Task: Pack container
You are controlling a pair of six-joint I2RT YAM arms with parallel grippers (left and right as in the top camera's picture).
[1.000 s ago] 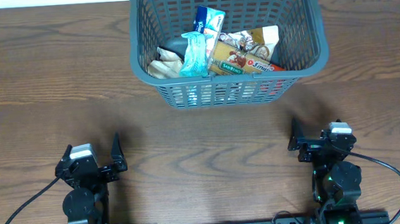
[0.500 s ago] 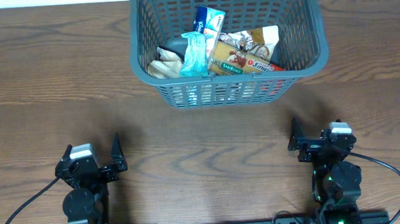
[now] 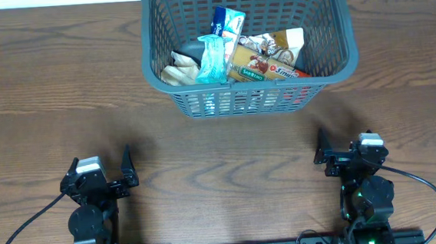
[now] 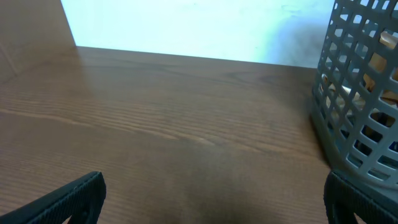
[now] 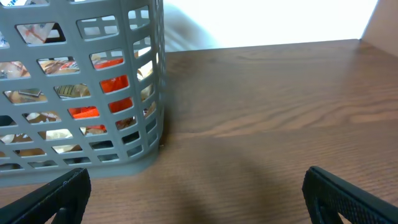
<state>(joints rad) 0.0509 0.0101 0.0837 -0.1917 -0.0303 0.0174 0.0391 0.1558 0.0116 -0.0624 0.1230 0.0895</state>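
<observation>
Grey container (image 3: 251, 96): one; packets (image 3: 264, 61): four-plus; left gripper (image 3: 100, 162), right gripper (image 3: 347, 147): fingers (image 3: 127, 157) spread.

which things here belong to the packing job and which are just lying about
Part of the job:
- container
- snack packets in it: teal packet, brown packet, blue-and-white packet
- left arm's fingers and right arm's fingers, open, holding nothing

Just lying about:
- no loose item that I can see outside the container, only the wooden table itself
</observation>
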